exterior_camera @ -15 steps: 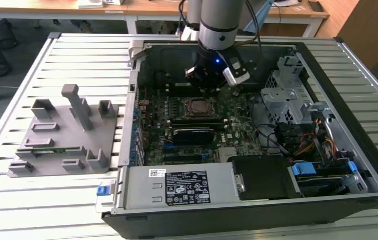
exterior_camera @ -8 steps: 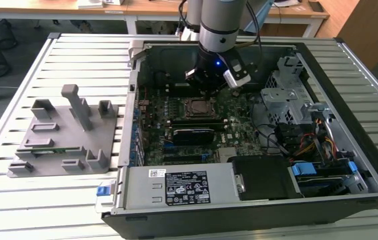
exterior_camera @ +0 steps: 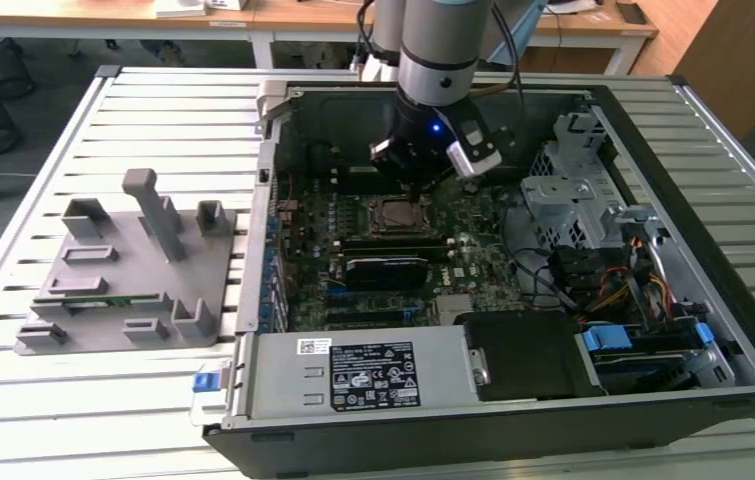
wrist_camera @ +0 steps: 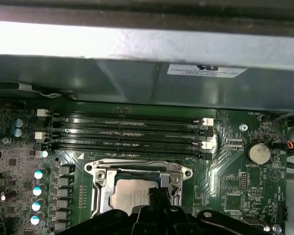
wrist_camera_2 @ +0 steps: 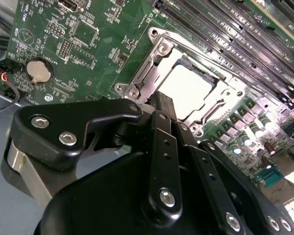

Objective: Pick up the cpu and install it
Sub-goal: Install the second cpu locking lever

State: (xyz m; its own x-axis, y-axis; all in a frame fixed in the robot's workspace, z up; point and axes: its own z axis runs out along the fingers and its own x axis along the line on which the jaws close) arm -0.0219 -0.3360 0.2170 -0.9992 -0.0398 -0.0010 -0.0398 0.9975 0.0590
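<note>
While claw point(wrist_camera_2: 159, 105) hovers, cpu point(wrist_camera_2: 188, 88) sits in socket point(wrist_camera_2: 152, 68).

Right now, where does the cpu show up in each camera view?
Exterior view: cpu in the motherboard socket, just below the gripper.
First wrist view: cpu, below the memory slots.
Second wrist view: cpu, bright square.
Shared landmark: socket frame.

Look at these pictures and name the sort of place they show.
Probably a lab or workshop bench for computer assembly: an open computer case lies on a slatted table, a grey parts holder sits beside it, and desks stand behind.
</note>
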